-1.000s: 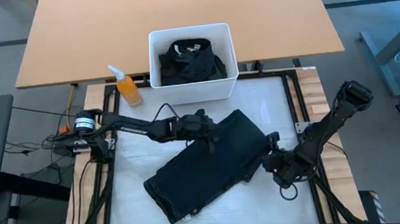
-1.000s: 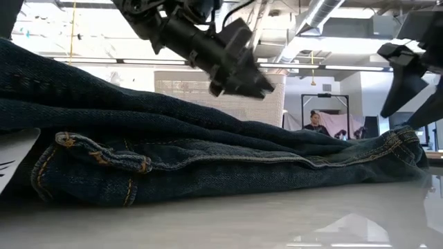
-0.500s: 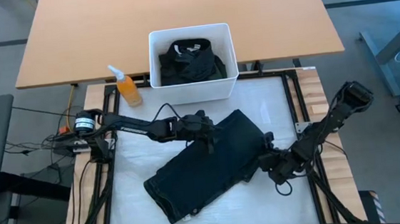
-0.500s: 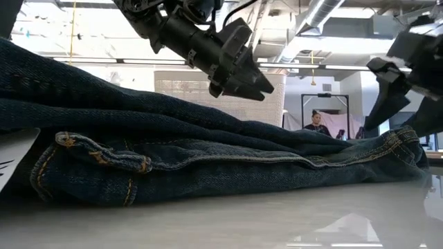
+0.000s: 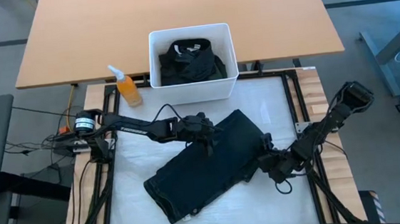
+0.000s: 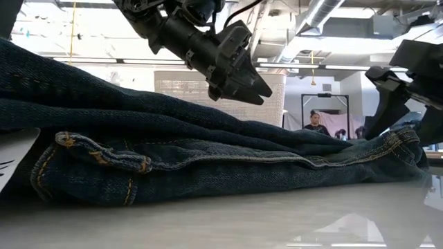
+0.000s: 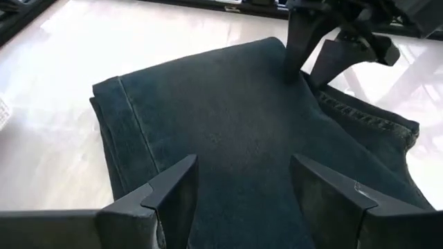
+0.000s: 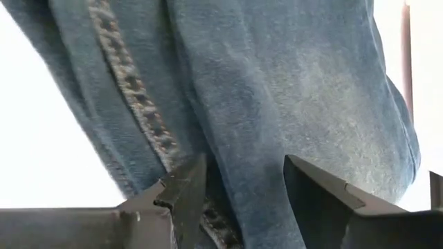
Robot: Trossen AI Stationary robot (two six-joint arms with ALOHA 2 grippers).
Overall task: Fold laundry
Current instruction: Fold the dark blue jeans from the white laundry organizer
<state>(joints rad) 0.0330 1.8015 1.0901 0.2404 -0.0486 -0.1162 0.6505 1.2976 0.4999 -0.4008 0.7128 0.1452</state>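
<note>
A pair of dark blue jeans (image 5: 204, 165), folded, lies flat on the white table top. More dark laundry (image 5: 190, 61) is heaped in the white bin (image 5: 195, 89) at the far edge. My left gripper (image 5: 209, 141) hovers open a little above the jeans' far part (image 7: 228, 124), pointing slantwise down, clear of the cloth (image 6: 249, 86). My right gripper (image 5: 266, 151) is open and low at the jeans' right edge, with the stitched seam (image 8: 131, 97) just ahead of its fingers. My right gripper comes slanting down from the table's right side at the jeans' right edge (image 7: 311, 86), both fingers over the cloth. I cannot tell whether the fingers touch the denim. The jeans lie flat on the table.
An orange spray bottle (image 5: 126, 85) stands left of the bin. A wooden table (image 5: 178, 13) lies beyond it. Bare white table top (image 5: 271, 106) shows right of the bin and along the near edge. A person (image 6: 315, 123) shows far off in the room.
My right gripper has sunk and gone a little toward the table's left, up to the jeans' right edge, tipping as it went. The jeans lie as before.
</note>
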